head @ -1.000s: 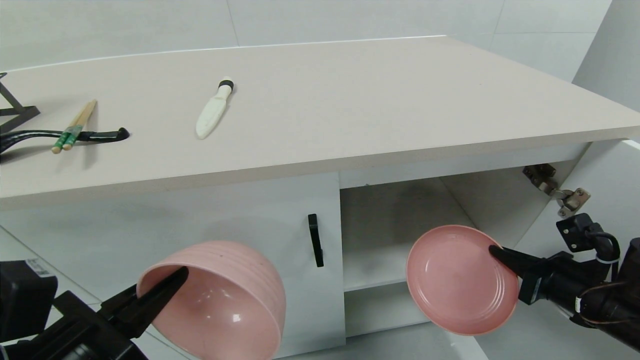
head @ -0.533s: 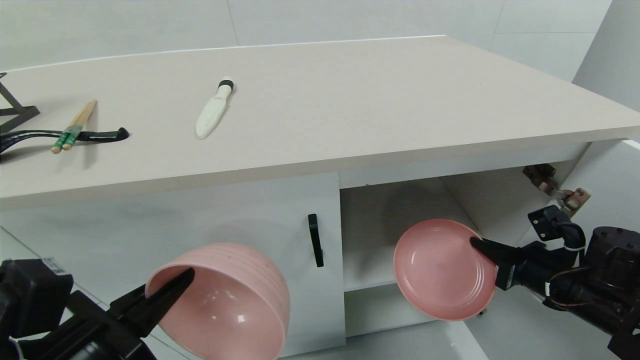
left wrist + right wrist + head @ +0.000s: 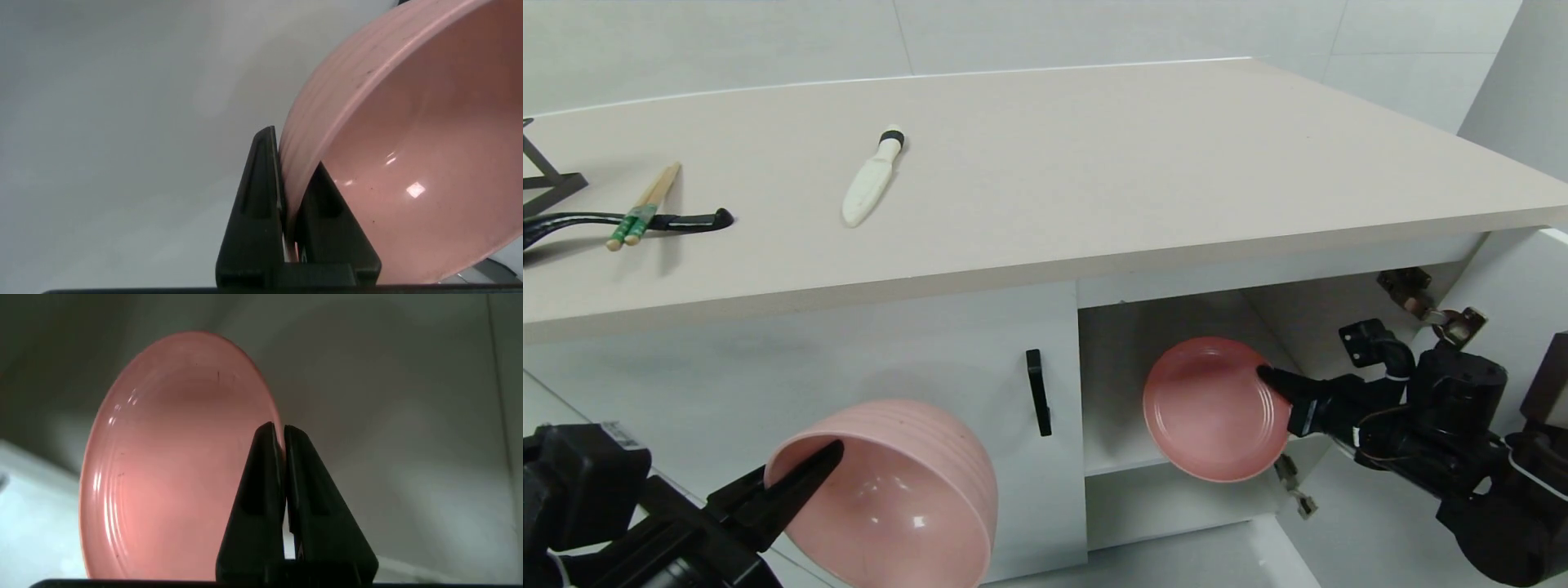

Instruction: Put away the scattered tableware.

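Head view | right gripper (image 3: pixel 1264 376) jaws clamp plate (image 3: pixel 1209 412) rim; left gripper (image 3: pixel 827 452) jaws clamp bowl (image 3: pixel 915 490) | risk: tilted plate clips shelf (image 3: pixel 1115 441), slips.

On the counter (image 3: pixel 1094 163), a black stand (image 3: pixel 546 178) and a black handle (image 3: pixel 678 221) run off the head view's 9 o'clock edge; what the handle belongs to cannot be told. The pink bowl (image 3: pixel 907 490) is cropped at 6 o'clock and hides the outer finger of the left end effector (image 3: pixel 827 449). The right end effector (image 3: pixel 1266 376) covers the 2 o'clock rim of the pink plate (image 3: pixel 1209 408).

No legible text, labels or numbers anywhere.
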Available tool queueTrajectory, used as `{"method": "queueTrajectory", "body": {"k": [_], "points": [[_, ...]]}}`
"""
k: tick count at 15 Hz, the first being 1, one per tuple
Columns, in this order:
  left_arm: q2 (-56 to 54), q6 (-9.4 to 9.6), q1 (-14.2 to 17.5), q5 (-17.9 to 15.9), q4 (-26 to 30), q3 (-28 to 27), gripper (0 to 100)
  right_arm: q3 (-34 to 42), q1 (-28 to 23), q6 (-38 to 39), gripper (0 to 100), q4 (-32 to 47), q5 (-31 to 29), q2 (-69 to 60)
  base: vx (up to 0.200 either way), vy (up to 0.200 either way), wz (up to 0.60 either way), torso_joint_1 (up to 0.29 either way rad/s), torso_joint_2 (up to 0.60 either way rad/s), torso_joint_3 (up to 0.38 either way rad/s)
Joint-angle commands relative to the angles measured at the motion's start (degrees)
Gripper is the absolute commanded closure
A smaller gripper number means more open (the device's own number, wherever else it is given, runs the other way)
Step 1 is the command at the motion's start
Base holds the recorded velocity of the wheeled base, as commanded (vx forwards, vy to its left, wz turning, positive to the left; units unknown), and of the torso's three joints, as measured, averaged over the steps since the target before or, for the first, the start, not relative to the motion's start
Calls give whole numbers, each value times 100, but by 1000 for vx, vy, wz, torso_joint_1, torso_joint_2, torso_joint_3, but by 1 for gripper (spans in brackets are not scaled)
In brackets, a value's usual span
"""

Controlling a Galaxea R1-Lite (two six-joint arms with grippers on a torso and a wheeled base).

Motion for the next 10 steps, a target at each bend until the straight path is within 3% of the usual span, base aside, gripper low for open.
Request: {"method": "queueTrajectory", "body": {"k": [1, 10], "points": [[-2, 6, 0, -6, 0, -7, 100, -307, 2, 93, 100, -6, 3, 456, 0, 0, 0, 0, 0, 0], [-63, 32, 9, 3, -9, -7, 100, -1484, -34, 313, 100, -6, -314, 1370, 0, 0, 0, 0, 0, 0]]}}
